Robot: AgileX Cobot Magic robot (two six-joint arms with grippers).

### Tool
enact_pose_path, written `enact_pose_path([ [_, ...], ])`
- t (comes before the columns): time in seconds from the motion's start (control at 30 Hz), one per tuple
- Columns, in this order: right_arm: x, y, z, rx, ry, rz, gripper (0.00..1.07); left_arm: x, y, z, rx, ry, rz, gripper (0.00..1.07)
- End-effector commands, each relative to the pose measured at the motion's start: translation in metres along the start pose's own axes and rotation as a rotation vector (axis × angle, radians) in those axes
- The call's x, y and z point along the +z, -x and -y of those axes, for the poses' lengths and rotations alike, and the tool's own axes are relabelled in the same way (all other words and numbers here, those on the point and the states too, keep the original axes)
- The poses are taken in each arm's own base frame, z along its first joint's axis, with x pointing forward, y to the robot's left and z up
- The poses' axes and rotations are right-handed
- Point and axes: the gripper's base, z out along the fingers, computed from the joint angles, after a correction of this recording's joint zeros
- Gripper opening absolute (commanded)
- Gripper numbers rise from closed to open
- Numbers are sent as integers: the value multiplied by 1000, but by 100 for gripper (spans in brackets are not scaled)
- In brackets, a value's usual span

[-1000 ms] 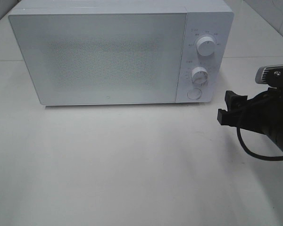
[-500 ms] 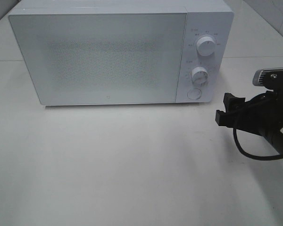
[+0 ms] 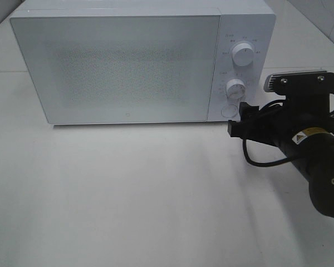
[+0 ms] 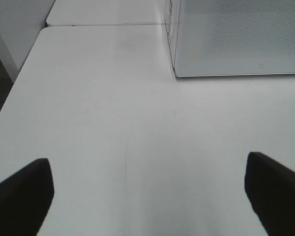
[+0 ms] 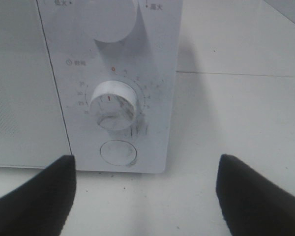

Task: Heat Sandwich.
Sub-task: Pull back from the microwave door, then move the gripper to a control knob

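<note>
Hovering just off the front of the microwave [image 3: 128, 67], the right gripper [image 3: 237, 118] has its two black fingers spread wide with nothing between them. The high camera shows its fingertips just beside the round button [image 3: 229, 110] at the foot of the control panel, and I cannot tell from that view whether they touch. The right wrist camera shows more: that button lies straight ahead between the fingers, the lower dial [image 5: 114, 103] lies just past it, and part of the upper dial [image 5: 110, 19] lies beyond that.

Only the left wrist camera shows the left gripper [image 4: 147, 196]. Its fingers are also set far apart and empty, low over the bare table [image 4: 113, 123]. The microwave's near corner lies ahead of it, off toward one finger.

The microwave door [image 3: 117, 67] is shut, and its frosted, speckled panel hides the inside. The sandwich shows in no view, so its place cannot be told.

Ahead of the left gripper the tabletop runs open to a seam [image 4: 103, 24] between two surfaces. The table edge drops to dark floor beyond the other finger. Beside the right gripper, away from the door, the table is bare white.
</note>
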Motion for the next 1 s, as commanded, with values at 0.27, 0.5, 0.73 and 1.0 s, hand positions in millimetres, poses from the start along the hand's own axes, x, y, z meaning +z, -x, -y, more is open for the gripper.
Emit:
enact_pose_path([
  [0.27,42,9,-16,26,20,14,76,-3,-2,0,-5,0,34,101],
  [0.5,61,9,-19,32,17,10,76,-3,-2,0,-5,0,34,101],
  [0.73,81,12,-19,40,13,11,76,-3,-2,0,-5,0,34,101],
  [1.0,81,11,-19,40,15,1,70,-3,-2,0,-5,0,34,101],
])
